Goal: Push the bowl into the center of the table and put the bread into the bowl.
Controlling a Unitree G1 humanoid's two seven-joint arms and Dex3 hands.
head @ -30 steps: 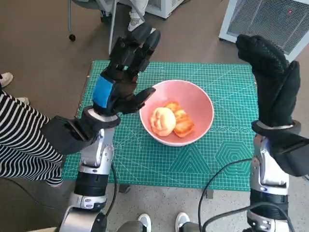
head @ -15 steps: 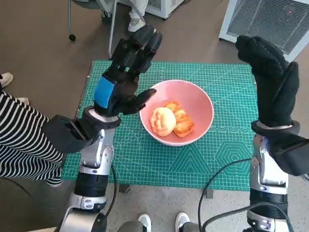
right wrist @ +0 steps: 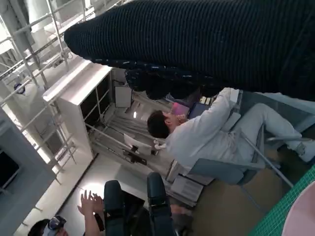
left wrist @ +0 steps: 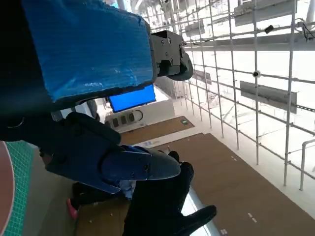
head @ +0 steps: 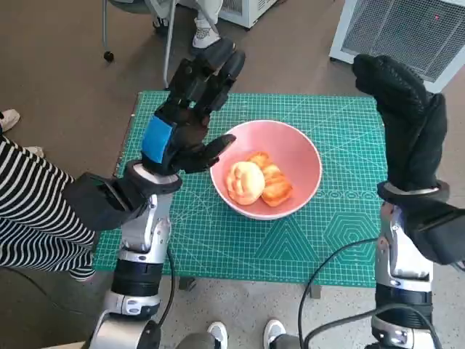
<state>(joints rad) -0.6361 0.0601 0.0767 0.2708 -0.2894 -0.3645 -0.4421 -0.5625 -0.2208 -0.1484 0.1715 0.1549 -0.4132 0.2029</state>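
Bread (head: pixel 258 182) is already sitting in the pink bowl (head: pixel 305 156), about mid-frame on the green bench (head: pixel 349 240). Left hand (head: pixel 185 116), fingers spread and holding nothing, hovers just left of the rim and is nearer. Right hand (head: pixel 407 123) is raised at far right, empty too.

The head view is evenly lit and sharp, with soft light from above. The pink bowl (head: pixel 267 169) has only a weak shadow on the green mat (head: pixel 218 240), and the bread (head: pixel 259 182) inside it looks bright but not overexposed. Straight lines bend a little near the edges. In the left wrist view the white ceiling is very bright, almost washed out, and the near left hand (left wrist: pixel 93 98) is dark and slightly soft. The right wrist view has strong contrast; the glove of the right hand (right wrist: pixel 206 44) stays dark against pale walls.
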